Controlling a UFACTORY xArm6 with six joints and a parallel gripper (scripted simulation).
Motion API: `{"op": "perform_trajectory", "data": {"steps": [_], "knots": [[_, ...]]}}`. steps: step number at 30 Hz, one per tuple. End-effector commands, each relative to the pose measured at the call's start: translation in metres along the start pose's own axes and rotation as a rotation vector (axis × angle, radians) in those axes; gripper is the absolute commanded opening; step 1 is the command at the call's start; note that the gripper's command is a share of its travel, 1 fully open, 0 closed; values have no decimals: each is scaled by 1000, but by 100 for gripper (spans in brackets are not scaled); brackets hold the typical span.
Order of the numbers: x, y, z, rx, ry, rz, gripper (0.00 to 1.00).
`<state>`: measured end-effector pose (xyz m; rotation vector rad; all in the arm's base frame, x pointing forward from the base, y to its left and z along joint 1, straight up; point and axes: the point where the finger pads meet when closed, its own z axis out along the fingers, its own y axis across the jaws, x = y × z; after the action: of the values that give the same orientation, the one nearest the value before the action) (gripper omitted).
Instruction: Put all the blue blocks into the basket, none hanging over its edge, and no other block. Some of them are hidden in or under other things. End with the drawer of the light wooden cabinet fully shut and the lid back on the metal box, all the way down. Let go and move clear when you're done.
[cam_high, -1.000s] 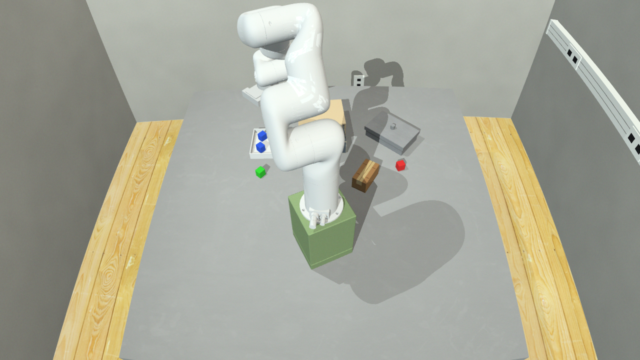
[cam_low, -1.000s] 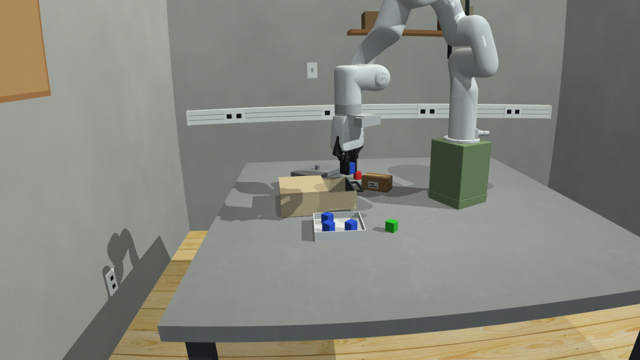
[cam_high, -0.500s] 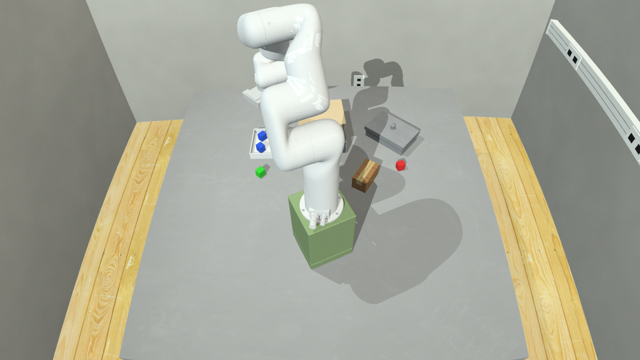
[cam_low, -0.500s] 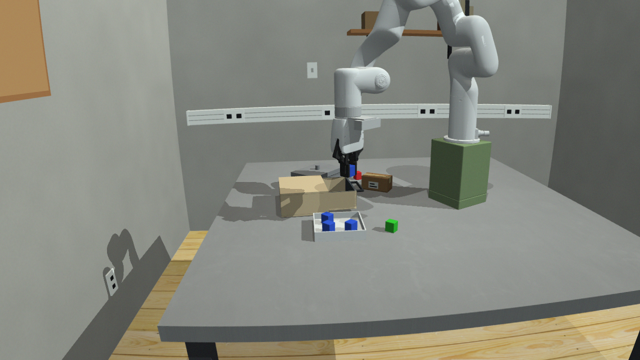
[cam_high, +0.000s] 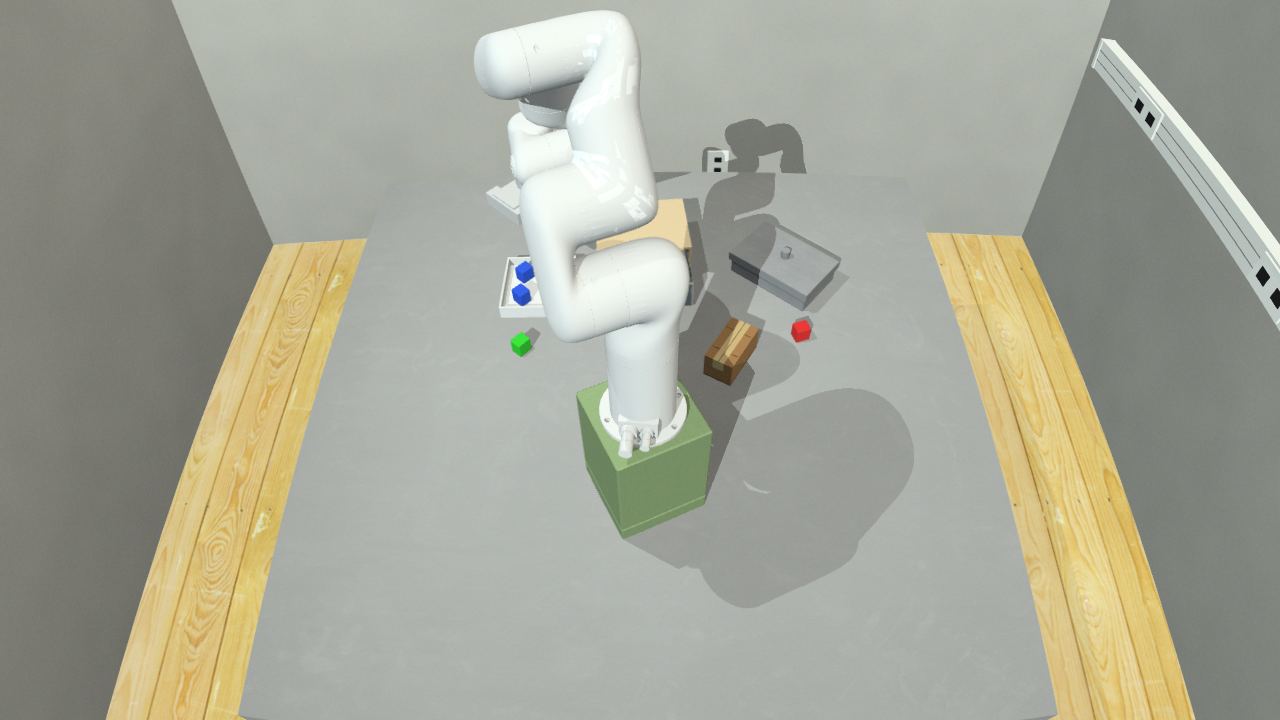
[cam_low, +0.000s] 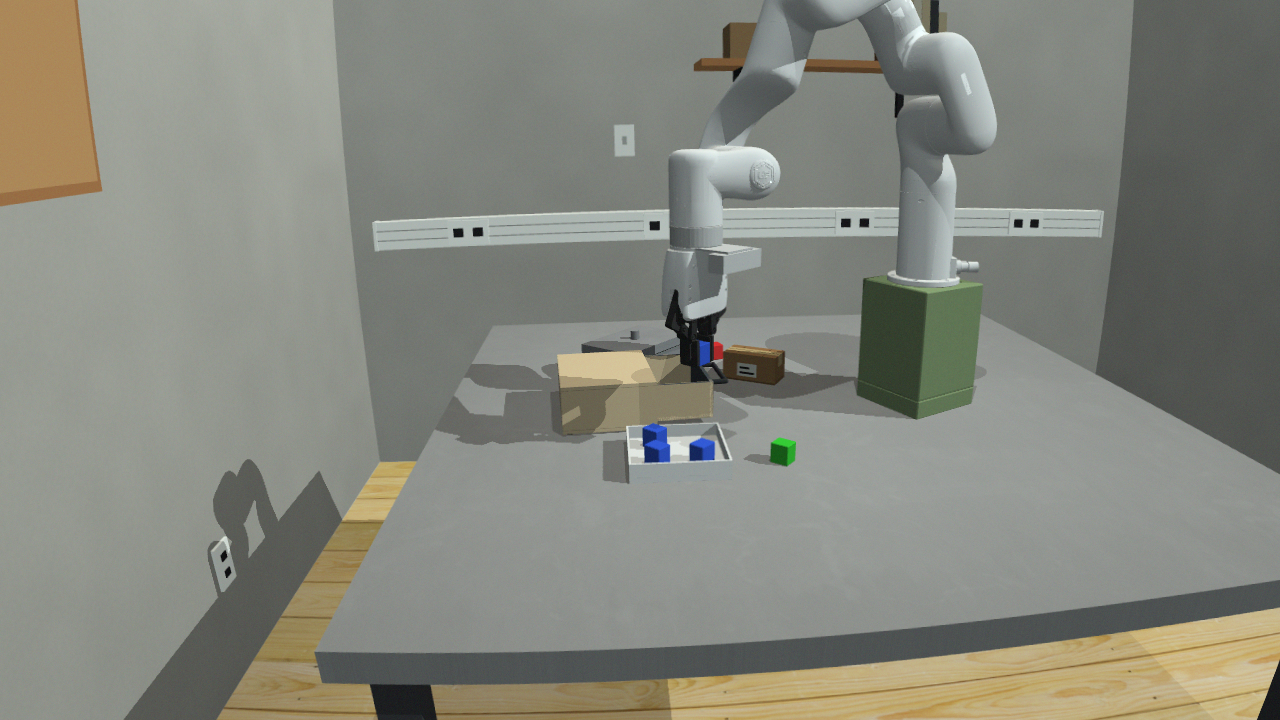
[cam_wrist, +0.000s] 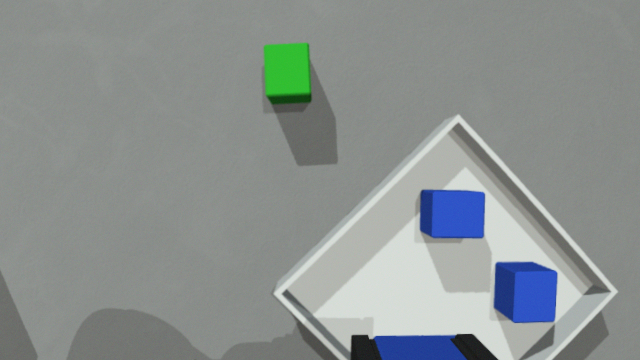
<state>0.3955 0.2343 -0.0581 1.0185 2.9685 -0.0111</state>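
My gripper (cam_low: 702, 356) (cam_wrist: 415, 342) is shut on a blue block (cam_low: 704, 350) (cam_wrist: 422, 351) and holds it in the air above the near corner of the white basket (cam_low: 677, 471) (cam_wrist: 367, 206) (cam_high: 503, 300). Three more blue blocks lie inside the basket in the exterior view (cam_low: 654, 433) (cam_low: 657, 452) (cam_low: 702, 448); the wrist view shows two of them (cam_wrist: 452, 213) (cam_wrist: 525, 291). The light wooden cabinet (cam_low: 604, 389) (cam_high: 657, 223) stands behind the basket, and its drawer with a dark handle (cam_low: 716, 372) looks pulled out. The metal box has its knobbed lid (cam_high: 786, 254) on it. The arm hides my gripper in the top view.
A green block (cam_high: 520, 343) (cam_low: 783, 451) (cam_wrist: 287, 70) lies beside the basket. A red block (cam_high: 801, 330) and a small brown box (cam_high: 731, 350) (cam_low: 753, 364) lie near the metal box. The arm's green base (cam_high: 646, 456) (cam_low: 917, 344) stands mid-table.
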Motion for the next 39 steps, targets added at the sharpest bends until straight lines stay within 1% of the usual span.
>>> {"op": "perform_trajectory", "data": {"steps": [1,9,11,26,28,39], "knots": [[-1,1,7,-3,-1,0,0],[-1,2,24,-3,-1,0,0],[-1,2,24,-3,-1,0,0],[-1,2,60,-3,-1,0,0],[-1,2,60,-3,-1,0,0],[-1,2,85,-3,-1,0,0]]}}
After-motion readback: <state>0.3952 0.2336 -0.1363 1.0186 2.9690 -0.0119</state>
